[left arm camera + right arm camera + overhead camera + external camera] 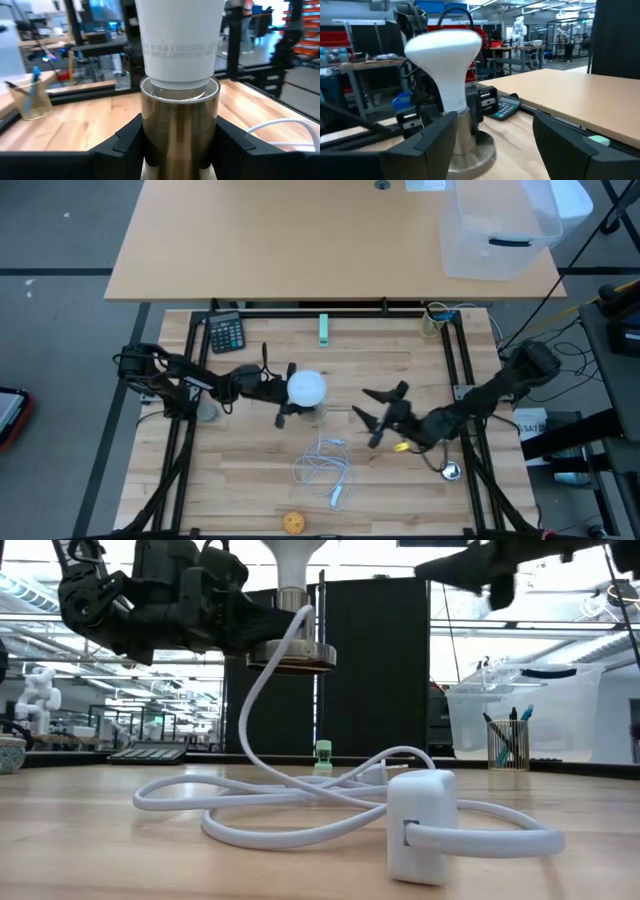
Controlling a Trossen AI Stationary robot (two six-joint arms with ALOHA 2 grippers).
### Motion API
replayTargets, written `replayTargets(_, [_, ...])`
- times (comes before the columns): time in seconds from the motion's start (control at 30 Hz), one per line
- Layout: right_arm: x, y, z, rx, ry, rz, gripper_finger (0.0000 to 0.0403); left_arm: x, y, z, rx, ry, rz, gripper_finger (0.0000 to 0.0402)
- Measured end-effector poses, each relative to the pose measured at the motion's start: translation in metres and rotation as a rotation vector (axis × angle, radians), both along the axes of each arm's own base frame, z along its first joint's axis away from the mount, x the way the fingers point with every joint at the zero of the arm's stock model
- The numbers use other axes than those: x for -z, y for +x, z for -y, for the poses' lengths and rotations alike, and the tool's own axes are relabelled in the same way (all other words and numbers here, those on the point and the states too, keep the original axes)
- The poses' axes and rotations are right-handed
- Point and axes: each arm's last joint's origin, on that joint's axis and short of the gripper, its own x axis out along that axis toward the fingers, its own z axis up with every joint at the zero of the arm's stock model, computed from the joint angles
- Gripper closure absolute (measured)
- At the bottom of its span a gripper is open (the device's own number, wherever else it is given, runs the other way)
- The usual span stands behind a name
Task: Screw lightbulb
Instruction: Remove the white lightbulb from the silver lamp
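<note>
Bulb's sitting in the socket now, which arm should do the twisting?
Probably the right. The left gripper is shut on the metal socket, steadying it, so it is occupied. The right gripper is open and empty beside the lightbulb, free to grasp the globe.

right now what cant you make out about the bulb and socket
- Bulb thread: left wrist view, hidden inside the socket.
- Bulb's globe: low view, cut off by the top edge.
- Left gripper fingers: high view, partly under the globe.
- Right gripper: open, short of the bulb.
</note>
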Motion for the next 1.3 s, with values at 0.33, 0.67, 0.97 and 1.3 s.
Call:
replayTargets(0.33, [0.012,0.078,-0.013,0.061,-0.06,0.029,0.0156,-0.001,0.001,0.008,-0.213,0.003,0.005,0.023])
replayTargets(0.67, [0.006,0.126,-0.011,0.168,-0.103,-0.011,0.0156,-0.001,0.001,0.018,-0.394,0.012,0.008,0.023])
replayTargets(0.97, [0.005,0.14,0.001,0.271,-0.064,-0.059,0.0156,-0.004,0.0,0.027,-0.472,0.037,0.039,0.023])
replayTargets(1.3, [0.005,0.146,0.015,0.25,-0.051,-0.042,0.0156,-0.004,-0.001,0.027,-0.49,0.04,0.04,0.023])
